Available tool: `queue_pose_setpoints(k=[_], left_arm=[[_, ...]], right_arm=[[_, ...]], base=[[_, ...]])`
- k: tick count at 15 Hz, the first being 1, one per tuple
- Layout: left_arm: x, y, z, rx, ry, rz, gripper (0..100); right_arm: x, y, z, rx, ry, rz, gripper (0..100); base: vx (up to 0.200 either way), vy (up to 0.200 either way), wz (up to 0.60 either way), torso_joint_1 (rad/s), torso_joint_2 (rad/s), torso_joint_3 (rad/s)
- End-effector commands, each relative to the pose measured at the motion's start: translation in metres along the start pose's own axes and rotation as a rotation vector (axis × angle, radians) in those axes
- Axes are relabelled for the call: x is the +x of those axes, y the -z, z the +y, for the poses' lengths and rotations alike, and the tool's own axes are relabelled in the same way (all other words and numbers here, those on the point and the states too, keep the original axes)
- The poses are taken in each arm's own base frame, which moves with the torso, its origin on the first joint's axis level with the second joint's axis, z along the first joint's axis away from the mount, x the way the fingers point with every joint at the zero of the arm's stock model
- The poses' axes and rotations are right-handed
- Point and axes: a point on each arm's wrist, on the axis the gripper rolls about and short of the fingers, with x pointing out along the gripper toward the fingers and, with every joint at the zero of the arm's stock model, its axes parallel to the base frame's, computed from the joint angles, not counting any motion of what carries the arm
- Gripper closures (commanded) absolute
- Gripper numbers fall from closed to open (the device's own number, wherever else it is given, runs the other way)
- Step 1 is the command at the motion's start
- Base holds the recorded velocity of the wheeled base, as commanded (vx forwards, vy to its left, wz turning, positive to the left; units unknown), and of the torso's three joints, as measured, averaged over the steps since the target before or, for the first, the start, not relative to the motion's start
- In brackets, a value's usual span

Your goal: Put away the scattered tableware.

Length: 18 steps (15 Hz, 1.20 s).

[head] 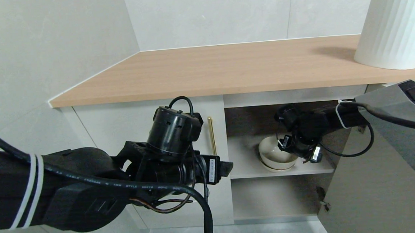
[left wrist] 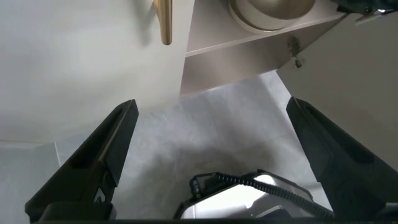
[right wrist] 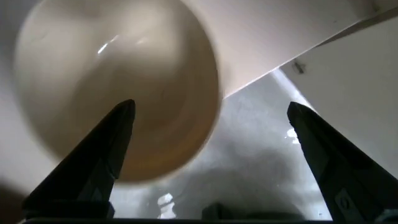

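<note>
The bowl (head: 275,156) sits on the upper shelf (head: 245,169) of the cupboard (head: 241,201), about midway along it and close to its front edge. A 2nd rim shows under it; plate or another bowl, I cannot tell.

The right claw (right wrist: 208,115) is inside the cupboard just beside the bowl, on the side of the open right door (head: 370,193). Its 2 fingers stand wide apart with nothing between them. In the wrist view 1 finger lies across the bowl's rim, and whether it touches I cannot tell.

The step in hand looks like the end of the placing: bowl down, grip let go. The next move, as I judge it, calls for a straight pull back over the shelf's front edge. The fingers should be spread and clear of the rim so the bowl is not dragged, and the arm kept off the door's edge. Shutting that door would likely follow.

The left claw (head: 225,167) hangs before the shut left door (head: 114,125), just below its brass handle (head: 211,136), fingers wide open and empty. At the right end of the counter (head: 226,68) stands 1 white ribbed tub (head: 394,22).

White print runs along the left arm's cable (head: 89,181), and a small white sticker (head: 212,170) sits by the left claw; neither is clear enough to read with any trust. I see no mark on bowl, cupboard or tub
</note>
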Motion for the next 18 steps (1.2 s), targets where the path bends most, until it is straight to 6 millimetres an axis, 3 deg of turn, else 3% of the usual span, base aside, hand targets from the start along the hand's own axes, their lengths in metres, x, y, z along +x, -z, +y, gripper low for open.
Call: queue_pose_setpoints(k=[1, 2, 3, 7, 8, 9, 12, 14, 15, 18], left_arm=[[0.000, 0.000, 0.000, -0.002, -0.002, -0.002, 0], [0.000, 0.000, 0.000, -0.002, -0.002, -0.002, 0], [-0.003, -0.001, 0.001, -0.003, -0.001, -0.006, 0], [-0.025, 0.006, 0.008, -0.032, 0.002, -0.012, 0], [-0.025, 0.006, 0.008, -0.032, 0.002, -0.012, 0], [-0.032, 0.023, 0.016, -0.022, -0.014, 0.032, 0], [-0.056, 0.033, 0.025, -0.021, -0.007, 0.022, 0], [-0.069, 0.039, 0.031, -0.022, -0.006, 0.016, 0], [-0.087, 0.048, 0.038, -0.024, 0.000, 0.001, 0], [-0.101, 0.050, 0.043, -0.030, 0.010, -0.028, 0]], right_arm=[[-0.033, 0.006, 0.002, -0.033, -0.069, 0.024, 0], [-0.045, 0.009, 0.003, -0.054, -0.102, 0.040, 0], [-0.073, 0.016, -0.001, -0.126, -0.159, 0.064, 0], [-0.149, 0.035, -0.022, -0.301, -0.275, 0.043, 0], [-0.149, 0.035, -0.022, -0.301, -0.275, 0.043, 0], [-0.181, 0.046, -0.039, -0.351, -0.320, 0.028, 0], [-0.196, 0.075, -0.068, -0.436, -0.294, 0.041, 0], [-0.197, 0.078, -0.078, -0.437, -0.264, 0.024, 0], [-0.205, 0.088, -0.092, -0.463, -0.267, 0.029, 0], [-0.211, 0.098, -0.119, -0.480, -0.267, 0.039, 0]], base=[[0.000, 0.000, 0.00, 0.000, 0.00, 0.000], [0.000, 0.000, 0.00, 0.000, 0.00, 0.000], [0.000, 0.000, 0.00, 0.000, 0.00, 0.000], [0.000, 0.000, 0.00, 0.000, 0.00, 0.000], [0.000, 0.000, 0.00, 0.000, 0.00, 0.000], [0.000, 0.000, 0.00, 0.000, 0.00, 0.000], [0.000, 0.000, 0.00, 0.000, 0.00, 0.000], [0.000, 0.000, 0.00, 0.000, 0.00, 0.000], [0.000, 0.000, 0.00, 0.000, 0.00, 0.000], [0.000, 0.000, 0.00, 0.000, 0.00, 0.000]])
